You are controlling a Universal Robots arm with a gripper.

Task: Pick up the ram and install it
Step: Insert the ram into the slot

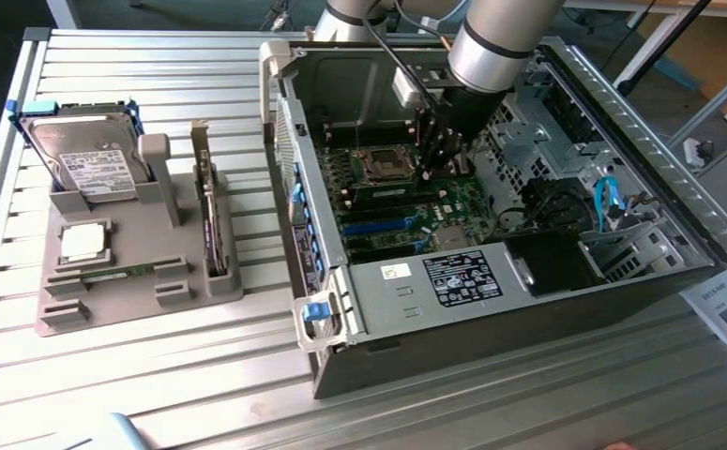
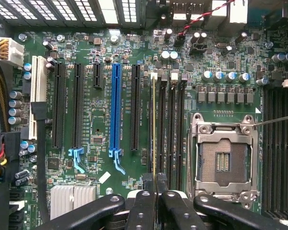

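No wording legible anywhere, white label [image 1: 94, 172] on the hard drive at the exterior view's left with print too small, black label [image 1: 461, 278] and small white sticker [image 1: 396, 271] on the computer case unreadable, white board lettering [image 2: 142, 108] between the slots too fine.

Seen edge-on, the ram [image 2: 154, 124] shows as a thin yellowish-green line. It stands upright on its long edge over the motherboard. It runs lengthwise along the outermost of the memory slots [image 2: 170, 120], on the side away from the socket [image 2: 224, 158]. The near end is pinched in the gripper [image 2: 156, 194]. Whether it is seated or just above the slot, cannot tell.
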